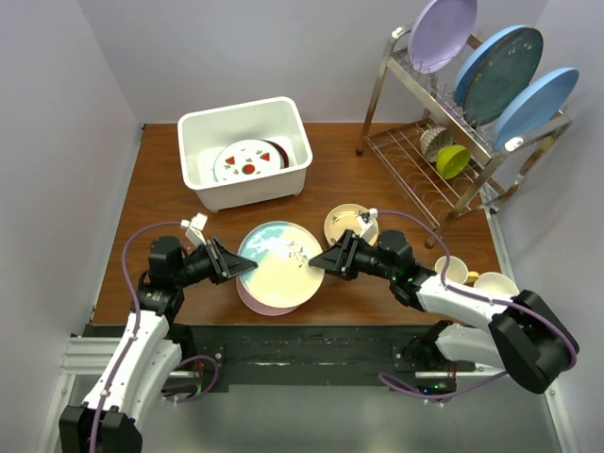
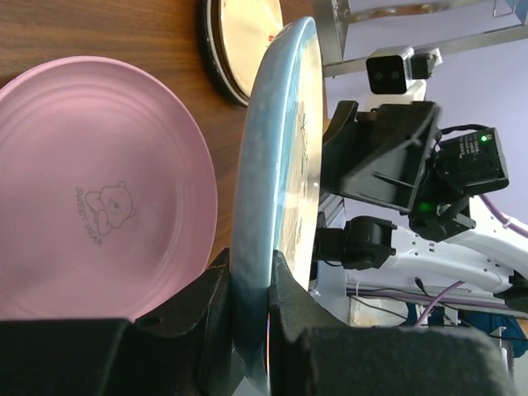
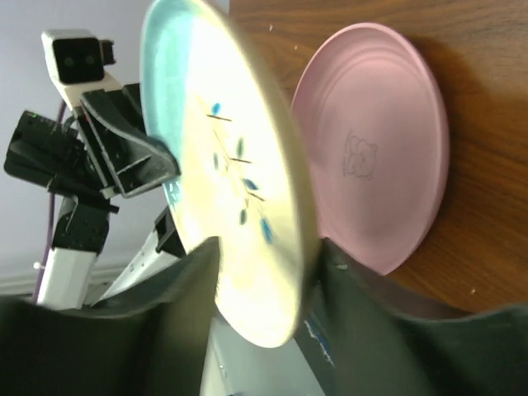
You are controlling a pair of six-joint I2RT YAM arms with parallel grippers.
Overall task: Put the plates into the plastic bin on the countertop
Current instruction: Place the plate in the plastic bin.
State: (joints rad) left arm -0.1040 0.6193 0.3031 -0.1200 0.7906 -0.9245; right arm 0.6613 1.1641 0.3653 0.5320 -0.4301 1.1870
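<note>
1. Holding the pale blue plate by its left edge is the left claw. Its two fingers are pinched tight on the rim.
2. The right claw is at the right edge of the same plate. Its fingers stand apart, one on each side of the rim, with more room than the plate needs.
3. The pale blue plate is up in the air and a bit tipped, over the pink plate, near the front of the countertop.
4. The pink plate lies flat on the wood. It has a little bear drawn on it.
5. The small tan plate lies flat just behind the right claw.
6. The plastic bin sits at the back left of the countertop. Inside it lie the white plate with red and green pictures and, partly under it, the red-rimmed plate.
7. The wire rack at the back right holds two big blue plates and a purple plate standing up, and a yellow cup.
</note>
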